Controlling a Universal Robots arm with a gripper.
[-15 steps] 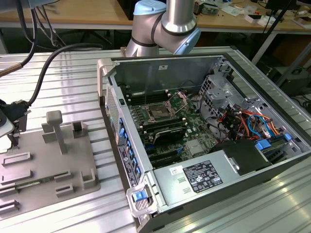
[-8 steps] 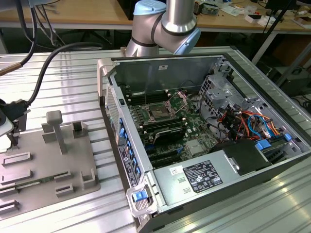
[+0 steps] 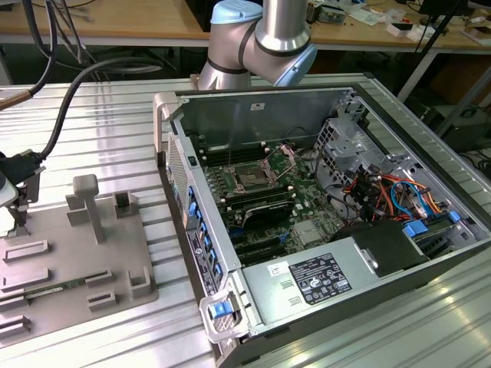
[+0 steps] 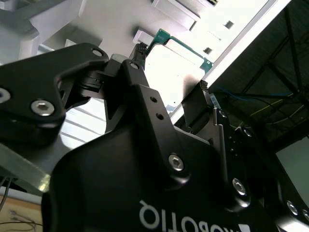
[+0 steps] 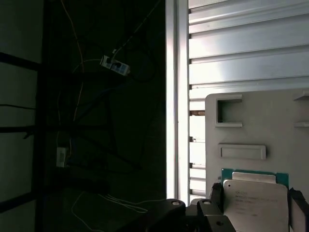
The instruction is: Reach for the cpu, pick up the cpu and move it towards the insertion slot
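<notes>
In the exterior view: an open computer case (image 3: 322, 192) on the bench (image 3: 100, 107), with the insertion slot (image 3: 250, 178) in the middle of its green board, dark centre upward, metal frame around it. Well apart from the jaws, toward the exterior view's right. Beside the case, a grey tray (image 3: 77, 253) with raised blocks and recesses, probably made to keep each part in a fixed place for picking. At the exterior view's left edge, above the far end of this tray, a dark wrist part (image 3: 17, 175) with a thick cable (image 3: 73, 100), taken to be the end of the arm (image 3: 265, 34). So, the jaws over the tray and not over the case.

In the second wrist view: the cpu (image 4: 169, 72) directly between the jaws, bright metal top with a thin green rim. One of the black fingertips (image 4: 198, 106) against one edge, the other against the opposite edge. No gap visible on either side, so judged as clenched on the cpu by its rim, likely in order to leave the flat top and the contact side untouched.

In the first wrist view: the same chip between the jaws, flat and square to them, with the tray's recesses just beyond. Lifted off the tray, not resting on it. Judged as the picking step, with the travel to the slot not yet made.
</notes>
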